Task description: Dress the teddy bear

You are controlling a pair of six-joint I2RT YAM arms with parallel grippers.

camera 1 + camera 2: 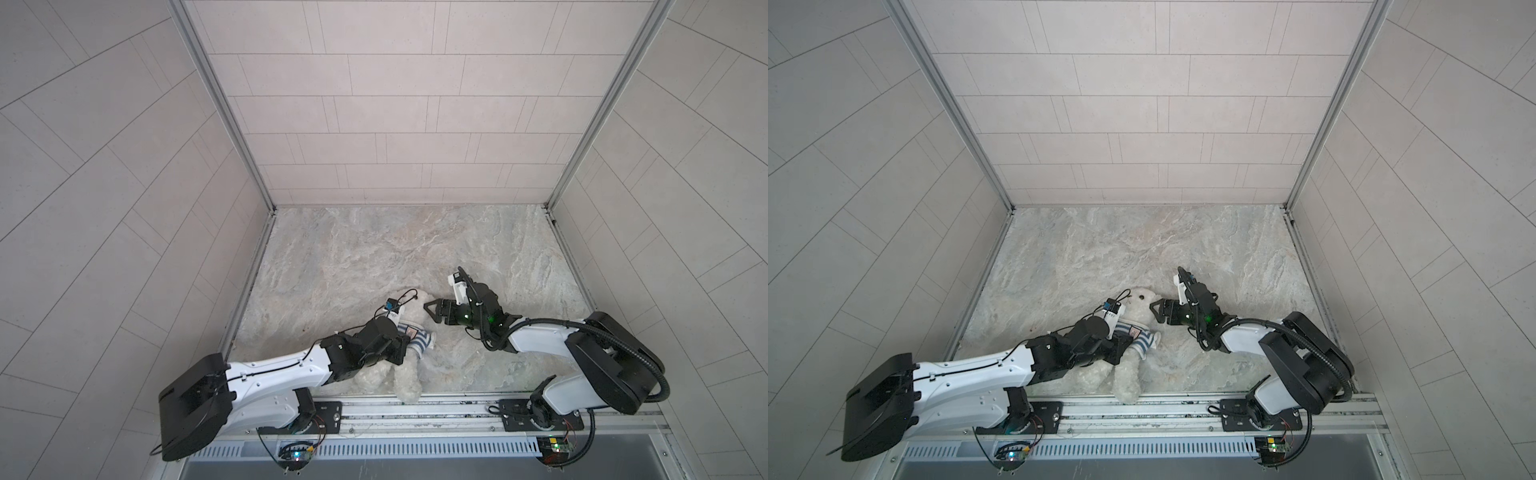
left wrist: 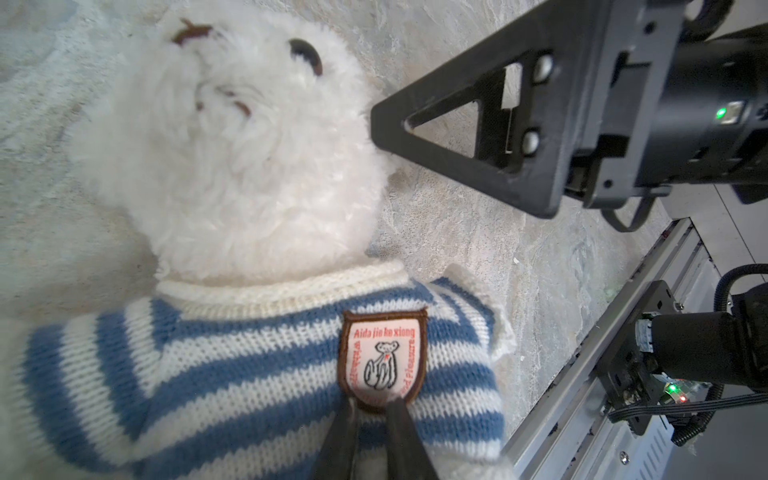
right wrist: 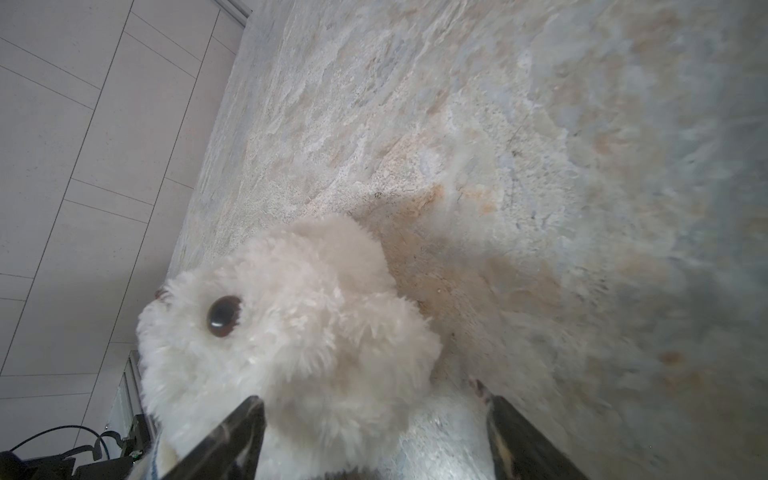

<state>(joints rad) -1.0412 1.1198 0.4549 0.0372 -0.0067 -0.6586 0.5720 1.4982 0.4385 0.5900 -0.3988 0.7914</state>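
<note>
At the front rail (image 1: 440, 411): one foot of the teddy bear (image 1: 409, 380) reaches the rail's edge.
Teddy bear position: on its back on the marbled tabletop (image 1: 374, 257), near the front edge, feet toward the rail, head pointing away.
Striped shirt (image 2: 199, 374): blue-and-white knit on the bear's torso, cream collar round the neck, badge (image 2: 384, 357) facing up.
Left gripper (image 2: 371, 409): narrow; fingertips close together on the knit just below the badge, a strip of shirt between them.
Right gripper (image 3: 374, 419): spread wide, holding nothing; fingertips just beside the bear's head, one at the fluff.
Back wall (image 1: 395, 104): pale tiles, well apart from both grippers.
</note>
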